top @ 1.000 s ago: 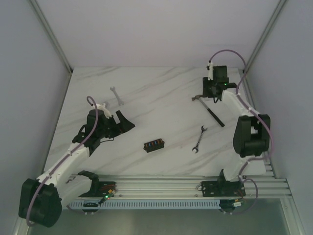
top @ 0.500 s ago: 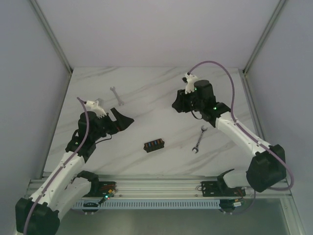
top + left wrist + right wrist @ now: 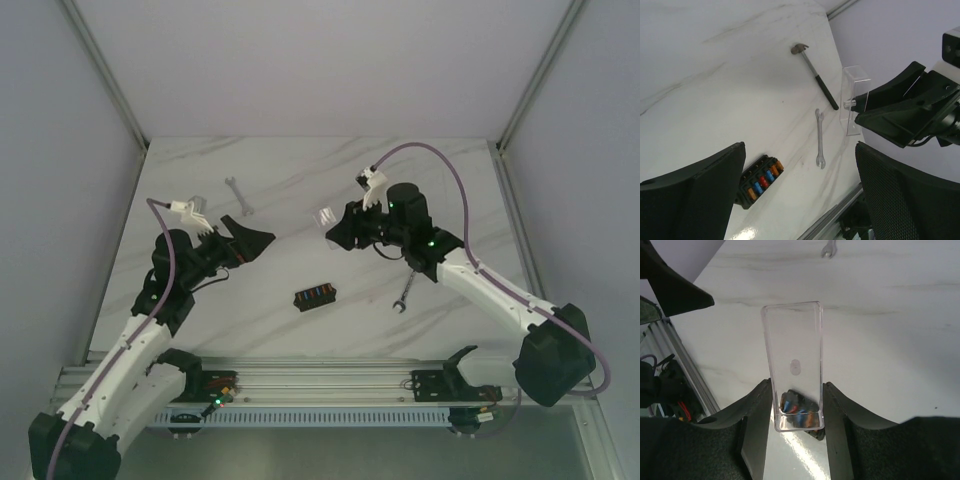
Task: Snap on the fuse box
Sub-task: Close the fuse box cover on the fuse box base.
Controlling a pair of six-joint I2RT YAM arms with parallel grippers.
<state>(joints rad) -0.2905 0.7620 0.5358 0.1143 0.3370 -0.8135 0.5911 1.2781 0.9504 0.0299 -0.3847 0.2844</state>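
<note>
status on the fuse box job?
Left gripper open, empty. Right gripper shut on clear cover, above table. Fuse box on table, uncovered. Wrench to its right, apart.

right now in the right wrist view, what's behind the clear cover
Seen through the clear cover, the fuse box lies on the table, orange and blue fuses up. Its sides are partly hidden by the fingers of the right end effector.

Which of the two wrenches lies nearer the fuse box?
The near wrench, just right of the fuse box; the far wrench lies well behind it, at back left.
</note>
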